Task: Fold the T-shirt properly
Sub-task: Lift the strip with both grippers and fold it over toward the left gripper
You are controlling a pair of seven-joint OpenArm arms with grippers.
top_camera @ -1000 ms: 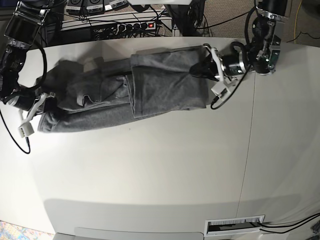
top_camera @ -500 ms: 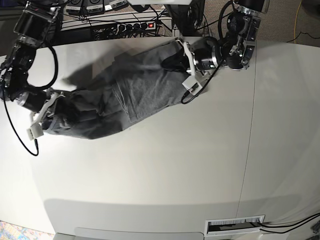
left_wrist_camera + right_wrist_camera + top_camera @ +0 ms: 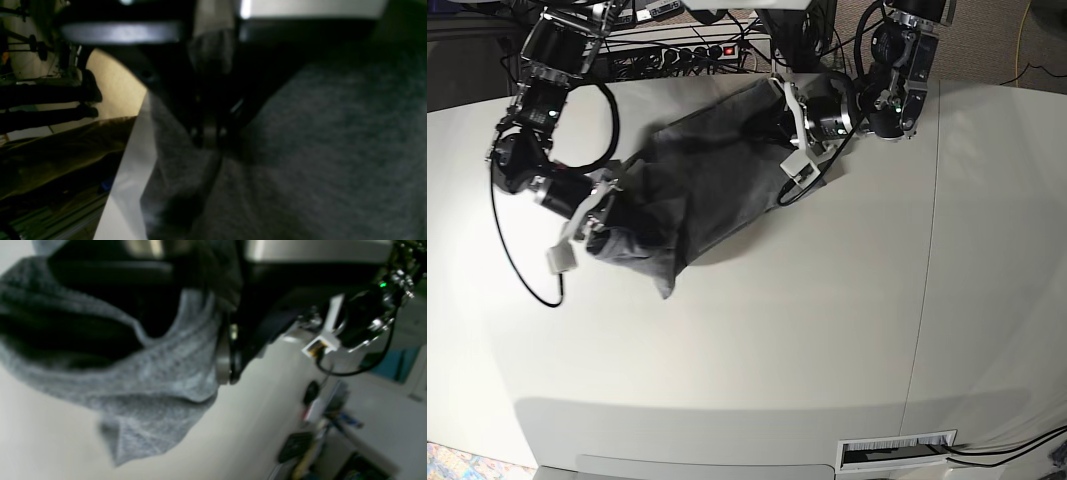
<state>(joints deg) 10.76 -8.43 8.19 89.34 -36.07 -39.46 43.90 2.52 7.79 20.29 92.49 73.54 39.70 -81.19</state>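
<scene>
The heather-grey T-shirt [image 3: 707, 185] hangs bunched between my two grippers over the back of the white table [image 3: 757, 340], with a loose corner drooping toward the table at its lower end. In the base view my left gripper [image 3: 772, 112] is shut on the shirt's upper right end. My right gripper [image 3: 610, 215] is shut on its lower left end. In the left wrist view the left gripper [image 3: 208, 136] pinches a fold of the T-shirt [image 3: 317, 150]. The right wrist view shows the right gripper [image 3: 225, 355] clamped on the T-shirt [image 3: 150, 383], whose flap hangs below it.
A power strip [image 3: 689, 50] and cables lie behind the table's back edge. A seam [image 3: 930, 260] runs down the table on the right. A labelled slot [image 3: 897, 450] sits at the front edge. A cable with a white plug [image 3: 560, 260] dangles below the right arm.
Both grippers have moved closer together, the right one travelling inward from the table's left edge. The T-shirt has gone from hanging stretched out between the grippers to a bunched bundle.
</scene>
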